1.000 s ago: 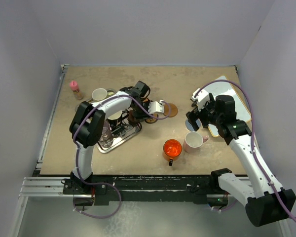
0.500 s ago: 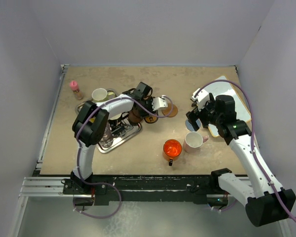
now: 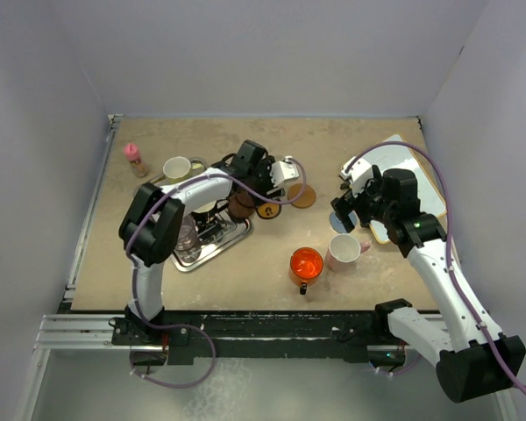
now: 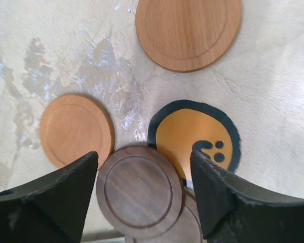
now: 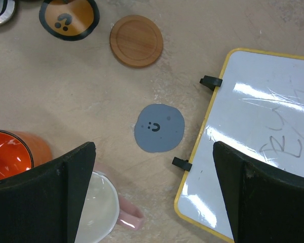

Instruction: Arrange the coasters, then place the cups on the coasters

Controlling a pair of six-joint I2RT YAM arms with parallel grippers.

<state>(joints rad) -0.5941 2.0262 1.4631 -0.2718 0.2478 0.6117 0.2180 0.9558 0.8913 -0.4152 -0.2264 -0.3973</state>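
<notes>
Spreading the left gripper's [image 4: 143,162] jaws wider than a second ago, freeing the dark coaster [image 4: 139,190], left lying partly over a brown coaster [image 4: 187,225] and the black-rimmed orange one [image 4: 192,134]: arranging unfinished. Hovering the right gripper [image 5: 154,149], jaws wide apart, over the grey coaster [image 5: 159,127] near pink [image 5: 99,207] and red [image 5: 7,154] mugs. Reading no brands: whiteboard [image 5: 263,136] scrawl illegible, tiny smiley on grey.

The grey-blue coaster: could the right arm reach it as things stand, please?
Probably yes: the right arm hangs above the grey-blue coaster, jaws wide open, nothing on it; pink mug and whiteboard flank it.
</notes>
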